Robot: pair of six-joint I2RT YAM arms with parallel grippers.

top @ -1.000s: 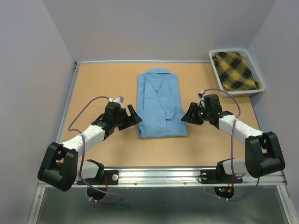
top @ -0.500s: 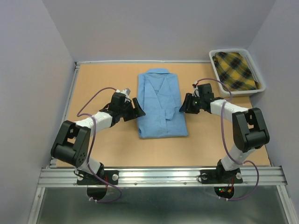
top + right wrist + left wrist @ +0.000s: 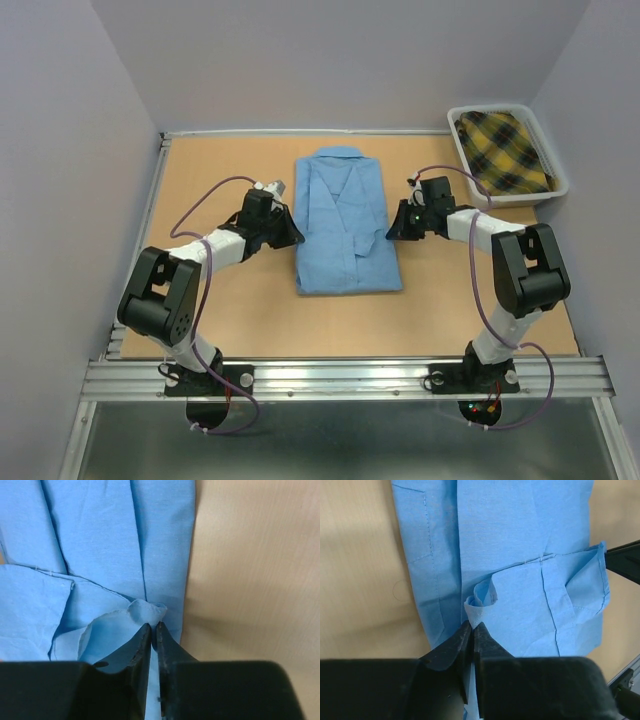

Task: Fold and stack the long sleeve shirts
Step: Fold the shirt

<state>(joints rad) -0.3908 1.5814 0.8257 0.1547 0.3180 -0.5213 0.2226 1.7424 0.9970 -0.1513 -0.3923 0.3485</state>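
Blue shirt (image 3: pixel 345 225): light blue, plain, w/ collar & button strip down the front. It's folded into a tall, neat block and lies front-up in the mid of the tan table (image 3: pixel 220 320), collar at the far end. A folded-over piece w/ a sewn hem (image 3: pixel 580 595) lies on top of the lower part. At about mid-height, each side edge has a small bit of cloth pinched up into a bump: left bump (image 3: pixel 482 597), right bump (image 3: pixel 147 611). The rest lies flat.

Yellow & black check cloth (image 3: pixel 505 150): bunched up in the white tub (image 3: pixel 560 188) at the far right corner, well apart from the blue one. Can't tell its sleeves.
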